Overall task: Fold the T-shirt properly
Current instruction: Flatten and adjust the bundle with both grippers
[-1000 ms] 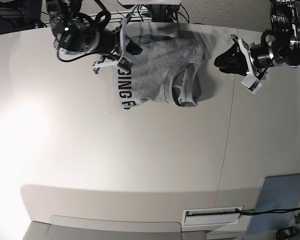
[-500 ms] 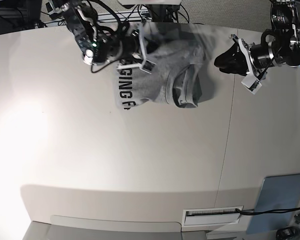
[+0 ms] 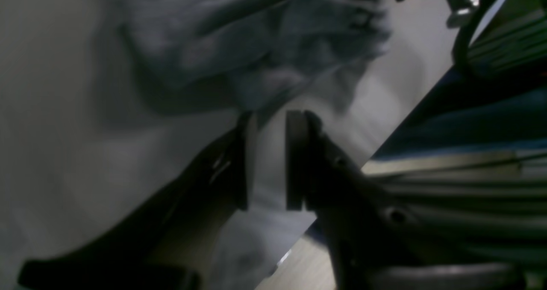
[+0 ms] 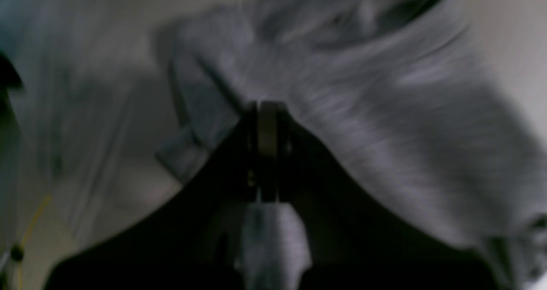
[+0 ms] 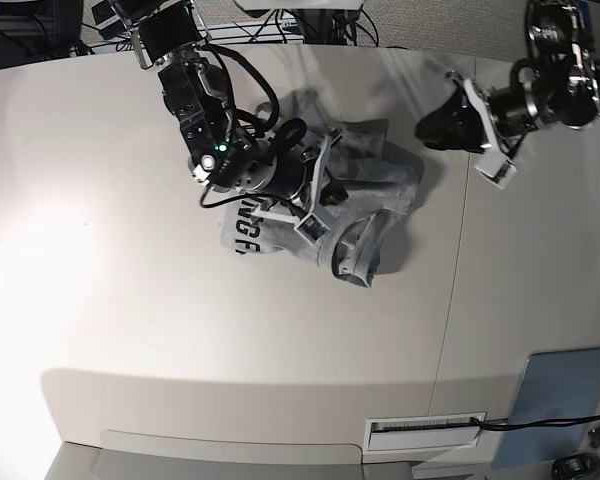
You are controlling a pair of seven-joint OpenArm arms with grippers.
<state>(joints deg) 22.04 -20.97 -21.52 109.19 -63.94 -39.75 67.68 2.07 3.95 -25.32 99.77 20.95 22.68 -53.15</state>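
- Heather-grey cotton T-shirt (image 5: 320, 205) bunched on pale tabletop (image 5: 180, 330), clamped in right end effector (image 4: 267, 153).
- Left end effector (image 3: 267, 157) parted, empty, just beside shirt's far edge.

- The worktop (image 5: 230, 330) lies bare across its whole near half and its left side; a gripper could pass there freely.
- The T-shirt (image 5: 375, 190) sits bunched near the far middle, with the right gripper (image 5: 325, 190) clamped on its cloth and that arm stretching over it from the far left.
- The left gripper (image 5: 435, 125) hangs just beside the shirt's right edge, its fingers (image 3: 295, 161) slightly parted over bare worktop.
- A blue-grey panel (image 5: 560, 390) lies at the near right corner, well apart from the shirt.
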